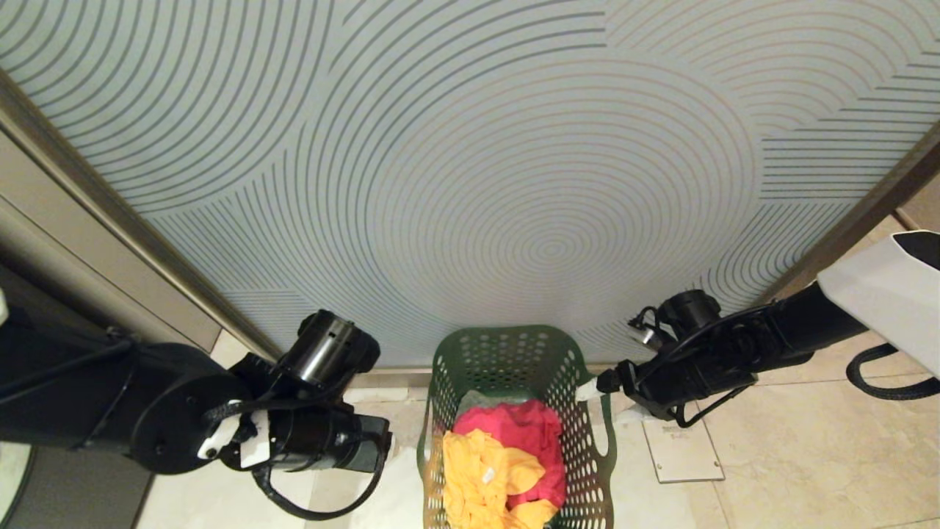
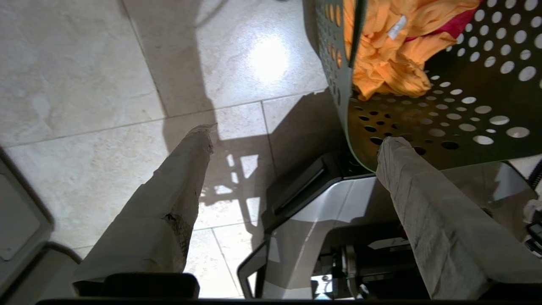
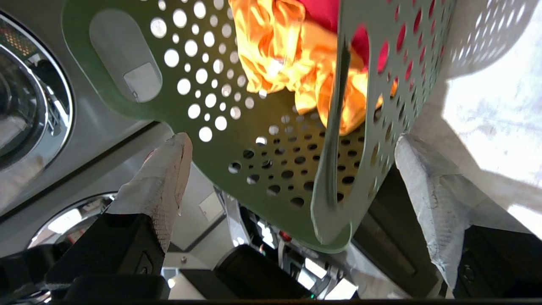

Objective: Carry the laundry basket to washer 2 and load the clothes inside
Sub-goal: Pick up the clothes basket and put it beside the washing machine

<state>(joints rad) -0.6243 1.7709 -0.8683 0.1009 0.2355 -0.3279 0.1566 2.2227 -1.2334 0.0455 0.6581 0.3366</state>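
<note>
**Basket on the floor between two open grippers**

You have the laundry basket [image 1: 514, 411] standing on the tiled floor [image 1: 771, 455] at 6 o'clock in the head view, close to the patterned glass panel [image 1: 470, 162] behind it. The clothes lie inside: a yellow garment [image 1: 485, 477] nearest you, a pink-red garment [image 1: 529, 433] beyond it, and a grey-green piece [image 1: 477, 402] peeking out at the far end.

Your left gripper [image 2: 296, 135] sits at the basket's 9 o'clock side. Its jaws are spread wide and hold nothing; one wrapped finger [image 2: 402, 169] lies just beside the basket's rim, the other is over bare tiles.

Your right gripper [image 3: 292, 144] is at the basket's 3 o'clock side, jaws also wide apart and not clamped, straddling the basket's wall near its rim, one finger [image 3: 165, 169] on the inside and the other on the outside.

In the right wrist view, a chrome-ringed washer door [image 3: 34, 110] shows beyond the basket; you cannot read its label.
</note>
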